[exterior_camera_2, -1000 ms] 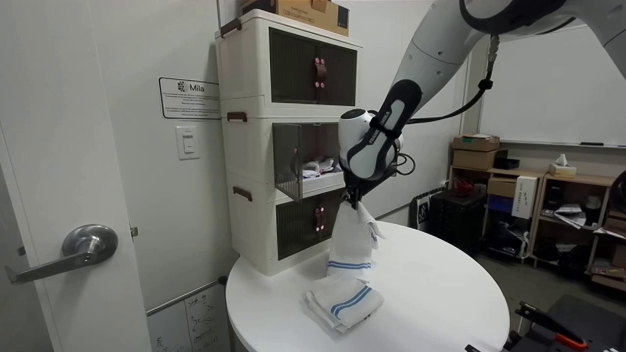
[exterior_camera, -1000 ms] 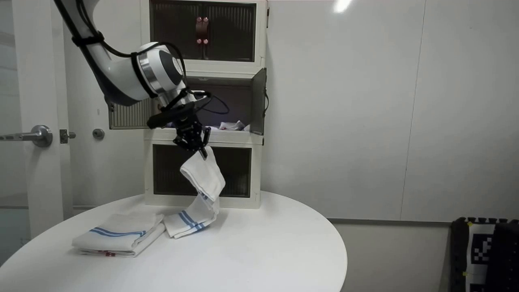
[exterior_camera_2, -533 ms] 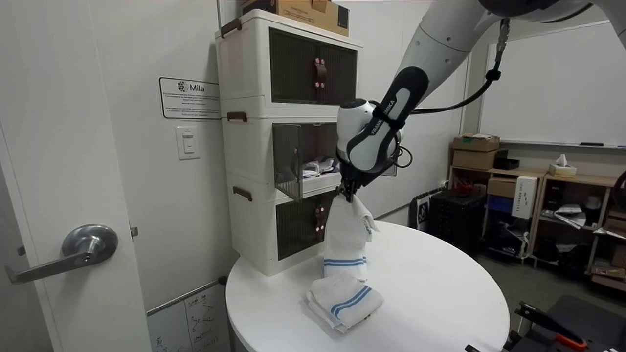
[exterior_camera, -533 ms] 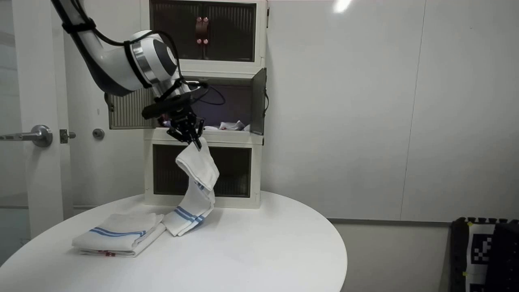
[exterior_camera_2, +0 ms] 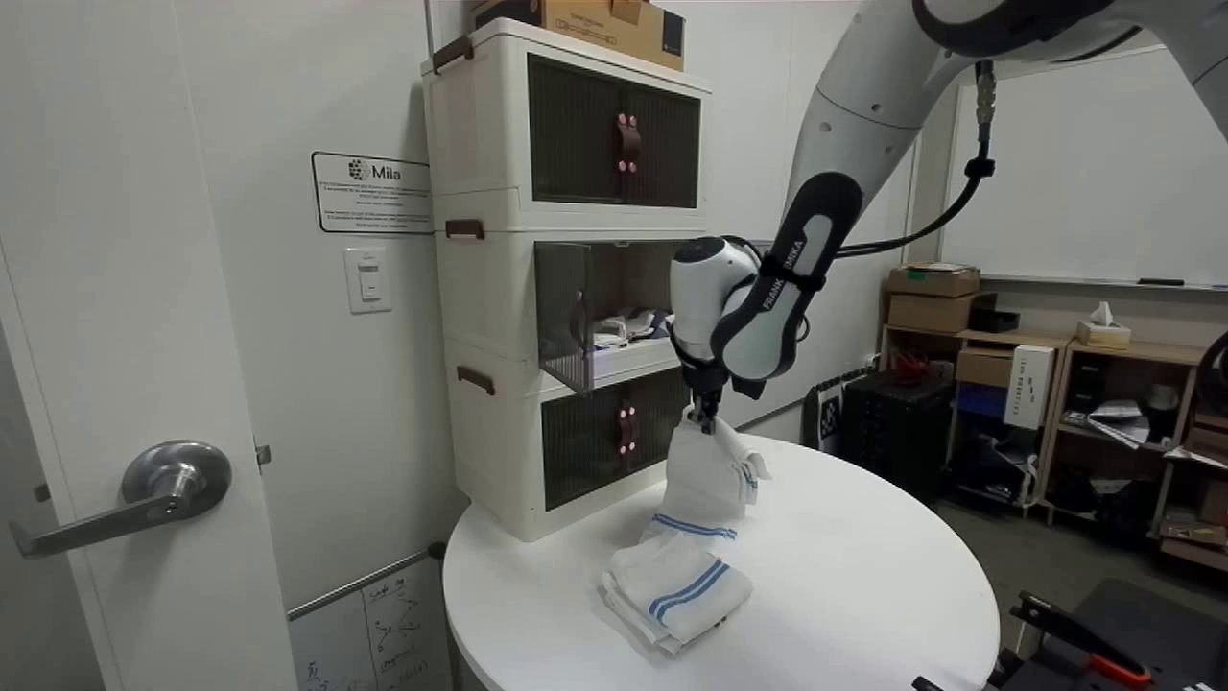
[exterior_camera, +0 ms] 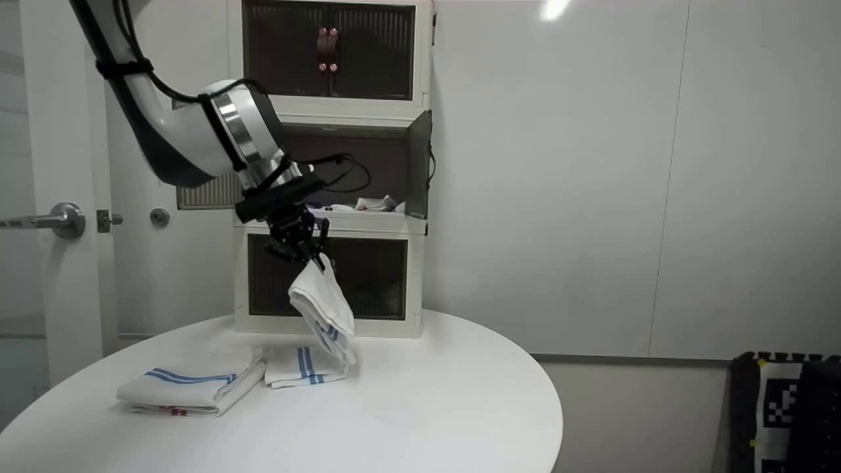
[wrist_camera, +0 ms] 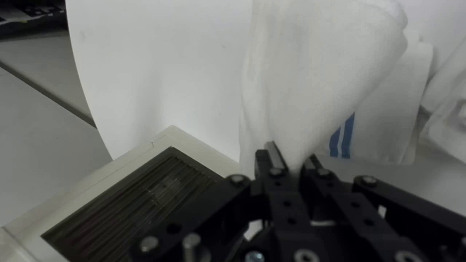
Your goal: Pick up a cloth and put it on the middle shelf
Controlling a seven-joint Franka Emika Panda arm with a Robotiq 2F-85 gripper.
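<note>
Cloth [exterior_camera: 322, 299] hangs from your end effector [wrist_camera: 291, 160], which pinches it near the top, while its blue-striped lower end lies on the bench [exterior_camera: 433, 401] just beside the folded pile [exterior_camera: 187, 381] of white fabric. In both exterior views you can see the middle shelf [exterior_camera_2: 633, 362] standing open, with crumpled pale items [exterior_camera_2: 628, 327] inside.

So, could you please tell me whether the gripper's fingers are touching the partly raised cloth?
Touching: the wrist view shows the fingers pinching the partly raised cloth, its fabric caught between them.
</note>
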